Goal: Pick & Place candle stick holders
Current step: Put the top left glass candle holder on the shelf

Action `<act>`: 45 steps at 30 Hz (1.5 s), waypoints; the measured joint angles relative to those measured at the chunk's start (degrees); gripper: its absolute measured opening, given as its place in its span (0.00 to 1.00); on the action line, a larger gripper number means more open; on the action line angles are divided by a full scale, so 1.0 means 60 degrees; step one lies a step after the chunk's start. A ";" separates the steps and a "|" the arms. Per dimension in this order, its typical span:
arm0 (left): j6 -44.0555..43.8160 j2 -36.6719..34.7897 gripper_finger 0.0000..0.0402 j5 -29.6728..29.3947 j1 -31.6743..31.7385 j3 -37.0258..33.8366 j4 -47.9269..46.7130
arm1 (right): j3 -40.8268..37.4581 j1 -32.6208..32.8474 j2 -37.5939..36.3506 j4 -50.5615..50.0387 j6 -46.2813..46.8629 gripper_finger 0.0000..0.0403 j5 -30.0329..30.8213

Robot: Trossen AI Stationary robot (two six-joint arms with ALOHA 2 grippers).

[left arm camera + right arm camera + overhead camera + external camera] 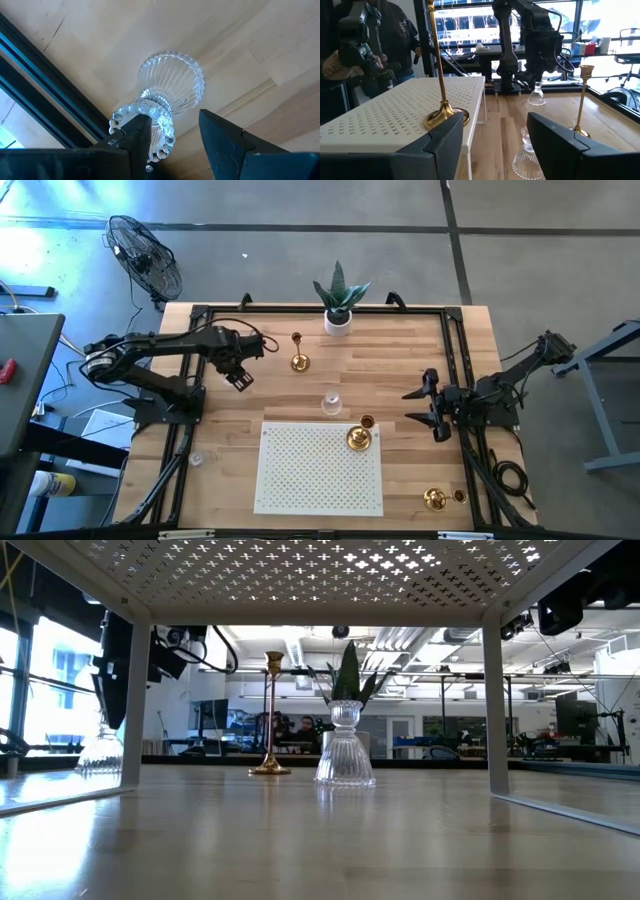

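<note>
My left gripper [241, 376] is open at the table's far left, over a clear glass holder [170, 87] that stands on its flared base on the wood. One finger [136, 137] is in front of the holder's beaded top rim [161, 131]; the other stands apart from it. My right gripper [433, 406] is open and empty at the right. One brass holder [358, 438] stands on the white rack [300, 480]. A second brass holder [298, 362] and a second glass holder [330, 402] stand on the table. My left gripper comes at the glass holder from above. One finger lies over the beaded top rim [167, 142]; I cannot tell whether it touches the glass. The other finger is clear of it. The holder stays upright on the table.
A third brass holder [434, 498] stands at the near right, and a third glass holder [197, 460] at the near left. A white pot with a green plant [340, 305] is at the far edge. Black frame rails [455, 360] run along the sides. A person [375, 45] stands beyond the table.
</note>
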 joint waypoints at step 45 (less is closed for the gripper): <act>-0.0965 0.0018 0.06 -0.0971 -0.2492 0.4460 -0.4262 | 0.0000 -0.0003 0.0001 -0.0157 0.0212 0.52 -0.0049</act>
